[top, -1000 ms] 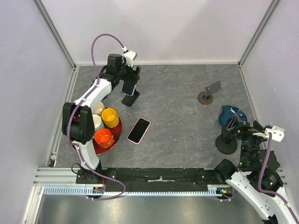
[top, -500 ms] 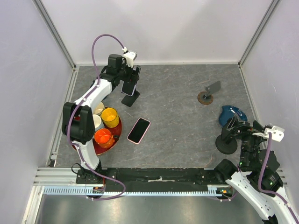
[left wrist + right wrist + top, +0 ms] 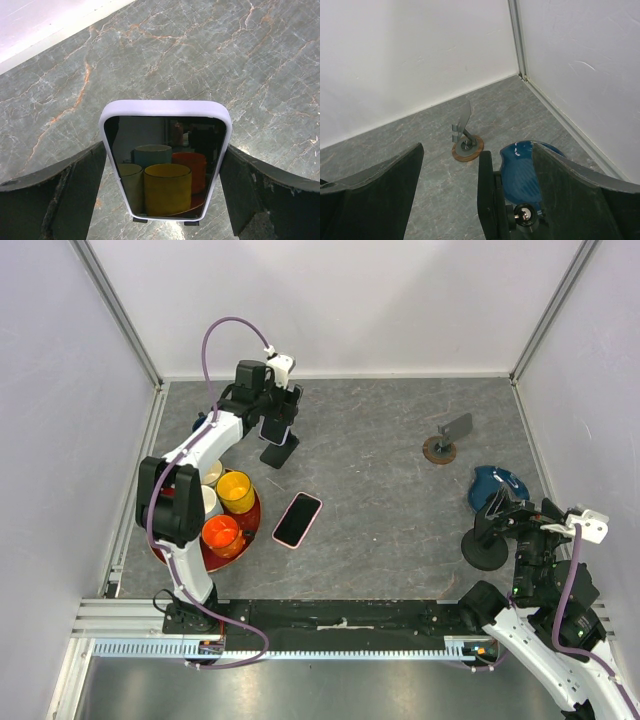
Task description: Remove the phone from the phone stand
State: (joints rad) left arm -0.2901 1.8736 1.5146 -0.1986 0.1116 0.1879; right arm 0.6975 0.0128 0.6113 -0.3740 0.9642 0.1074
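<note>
A phone in a lavender case [image 3: 277, 427] stands upright on a black phone stand [image 3: 279, 452] at the back left of the table. My left gripper [image 3: 277, 418] is open around it. In the left wrist view the dark fingers [image 3: 85, 175] flank the phone [image 3: 165, 160] close to both of its side edges, and the screen mirrors some cups. Two small stand lips [image 3: 141, 219] show under the phone. My right gripper [image 3: 507, 512] is open at the near right, holding nothing.
A second phone in a pink case [image 3: 297, 519] lies flat mid-table. A red plate [image 3: 252, 523] holds yellow [image 3: 236, 490] and orange [image 3: 222, 535] cups. A black stand [image 3: 487, 195], a blue object [image 3: 522, 170] and a metal stand on a wooden base [image 3: 466, 140] sit near the right gripper.
My left wrist has lowered slightly, keeping its fingers on either side of the phone. The right arm has not moved.
</note>
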